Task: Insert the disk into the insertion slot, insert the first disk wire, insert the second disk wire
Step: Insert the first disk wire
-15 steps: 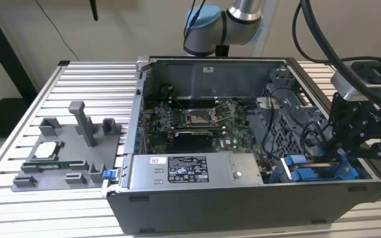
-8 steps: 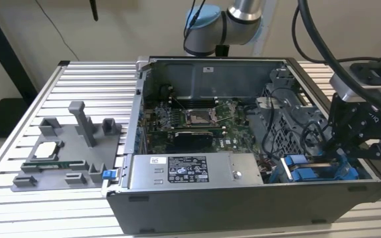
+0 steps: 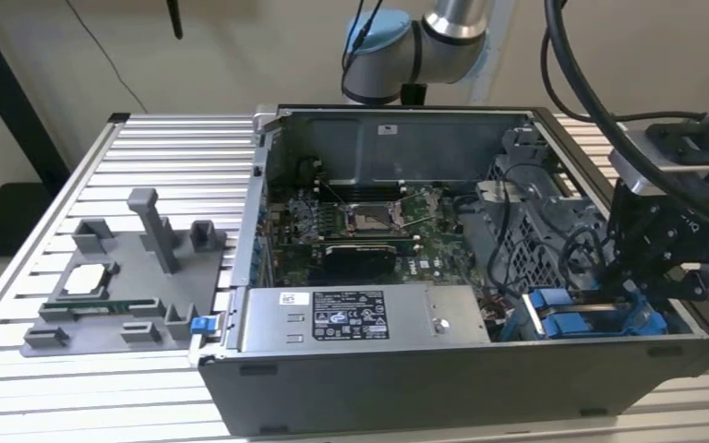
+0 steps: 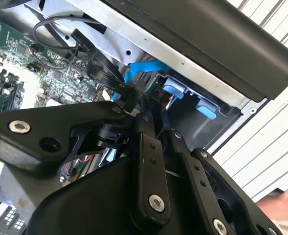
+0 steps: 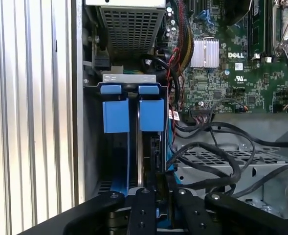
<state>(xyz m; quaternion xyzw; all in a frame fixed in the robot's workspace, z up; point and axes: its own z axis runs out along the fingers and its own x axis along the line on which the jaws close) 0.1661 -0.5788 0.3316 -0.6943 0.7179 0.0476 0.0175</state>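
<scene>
Hovering at insertion slot [image 5: 91, 147], hand [image 5: 156, 166], exterior view adds PSU [image 3: 354, 318]

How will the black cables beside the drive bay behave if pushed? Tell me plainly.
Probably floppy: the black cables sag in loose loops over the perforated metal, so they should bend aside. Likely springy, since they curve smoothly without creases. Their ends seem to run to the board, so a hard shove might tug them.

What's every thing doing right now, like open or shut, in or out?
Computer case: open, side panel off.
Disk: in its blue carrier, seated in the bay.
Insertion slot: occupied, blue tabs showing.
End effector: down inside the case, at the slot.
Power-supply box: mounted in the case.
</scene>
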